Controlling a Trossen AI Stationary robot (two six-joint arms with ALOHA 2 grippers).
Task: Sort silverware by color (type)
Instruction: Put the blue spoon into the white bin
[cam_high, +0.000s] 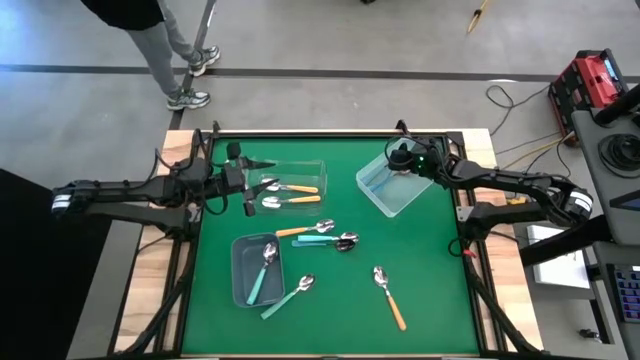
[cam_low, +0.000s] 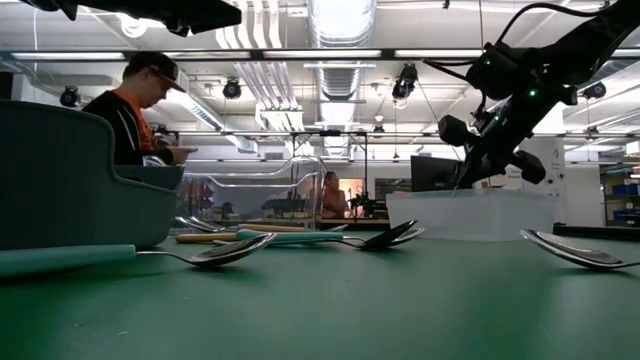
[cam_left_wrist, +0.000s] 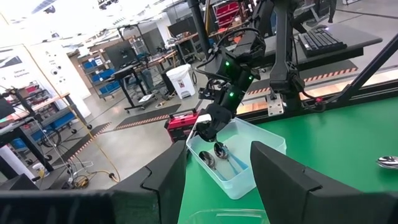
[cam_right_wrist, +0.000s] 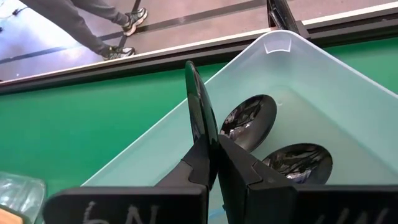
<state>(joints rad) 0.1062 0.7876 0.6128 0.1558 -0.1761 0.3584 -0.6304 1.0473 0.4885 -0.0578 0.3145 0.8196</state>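
My left gripper (cam_high: 249, 186) (cam_left_wrist: 217, 182) is open and empty at the left end of a clear bin (cam_high: 312, 165), which holds two orange-handled spoons (cam_high: 292, 188). My right gripper (cam_high: 401, 160) (cam_right_wrist: 214, 146) is shut on a spoon just above a pale blue bin (cam_high: 380, 197) (cam_right_wrist: 348, 81). Two spoons (cam_right_wrist: 252, 121) with blue handles (cam_left_wrist: 219, 155) lie in that bin. A grey bin (cam_high: 240, 282) holds a teal spoon (cam_high: 265, 272). Loose on the green mat lie an orange spoon (cam_high: 298, 230), a teal spoon (cam_high: 318, 240), a dark one (cam_high: 346, 240), another teal (cam_high: 288, 296) and another orange (cam_high: 390, 296).
A person (cam_high: 160, 50) stands beyond the table's far left corner and shows in the low view (cam_low: 140, 100). The grey bin (cam_low: 70, 180) stands near the front left. Bare mat lies at the near edge and between the loose spoons and the right edge.
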